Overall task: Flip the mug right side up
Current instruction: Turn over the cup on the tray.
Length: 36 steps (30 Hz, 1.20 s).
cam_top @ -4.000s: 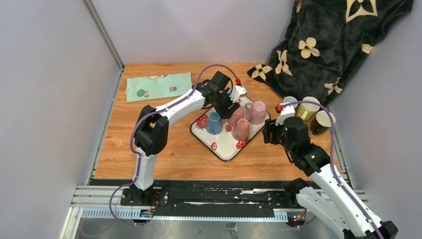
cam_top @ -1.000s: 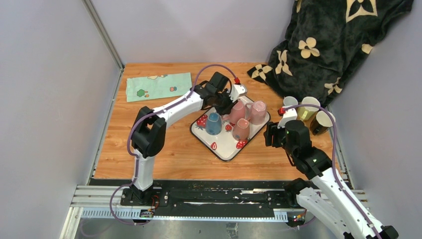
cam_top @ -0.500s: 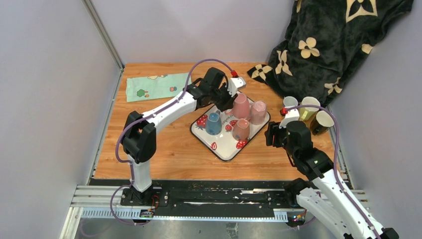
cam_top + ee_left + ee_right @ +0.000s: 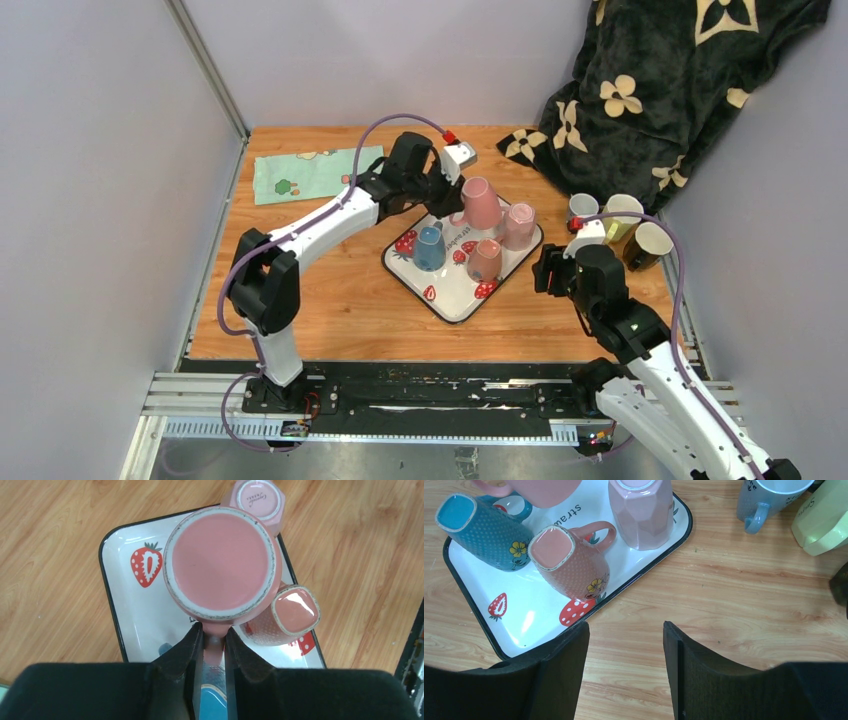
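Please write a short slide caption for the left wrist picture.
The left gripper, jaws shut on the handle, holds an upside-down pink mug over the strawberry tray.

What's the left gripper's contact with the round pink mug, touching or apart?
Touching. Left wrist view: the left gripper pinches the handle of the round pink mug.

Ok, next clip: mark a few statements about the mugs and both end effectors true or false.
1. The left end effector grips the round pink mug by its handle. True.
2. That mug is already right side up. False: its base faces up.
3. The right end effector holds a mug. False: it is open and empty, over the table beside the tray.
4. The blue mug sits base-up on the tray. True.
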Tool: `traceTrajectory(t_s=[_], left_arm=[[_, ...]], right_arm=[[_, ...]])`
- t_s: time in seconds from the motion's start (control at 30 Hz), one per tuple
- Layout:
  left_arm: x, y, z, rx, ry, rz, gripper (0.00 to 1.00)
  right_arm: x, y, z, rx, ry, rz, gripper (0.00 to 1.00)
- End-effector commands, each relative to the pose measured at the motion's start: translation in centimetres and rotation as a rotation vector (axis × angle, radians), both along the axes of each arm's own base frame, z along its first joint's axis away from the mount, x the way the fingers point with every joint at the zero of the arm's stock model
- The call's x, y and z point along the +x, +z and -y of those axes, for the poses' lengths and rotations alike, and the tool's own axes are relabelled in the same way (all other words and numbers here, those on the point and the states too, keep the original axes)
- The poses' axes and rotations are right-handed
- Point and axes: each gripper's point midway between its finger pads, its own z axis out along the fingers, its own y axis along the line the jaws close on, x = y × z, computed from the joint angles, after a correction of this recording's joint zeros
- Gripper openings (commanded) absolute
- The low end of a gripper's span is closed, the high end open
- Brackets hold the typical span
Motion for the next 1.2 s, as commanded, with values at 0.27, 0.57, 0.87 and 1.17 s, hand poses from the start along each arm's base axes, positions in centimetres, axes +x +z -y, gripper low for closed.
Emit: traceTrajectory(t_s=[0.27,0.57,0.87,1.17], left_arm=[[-0.4,13.0,-0.5,-0.450,0.017,0.132,0.00],[-2.5,18.6,-1.7,-0.649,0.022,0.177,0.00],[-5.1,22.6,-3.5,-0.810,0.029,0.201,0.00],[-8.5,25.4,-7.9,-1.119,0.053,0.217,0.00]], right_arm=[[0.9,2.1,-3.0,0.226,0.022,0.067,0.60],[2.2,5.5,-7.2,0.429,0.139,0.130,0.61],[3.2,8.4,-9.5,0.527,0.223,0.185,0.61],[2.6,11.7,-12.4,0.566,0.424,0.263,0.61]])
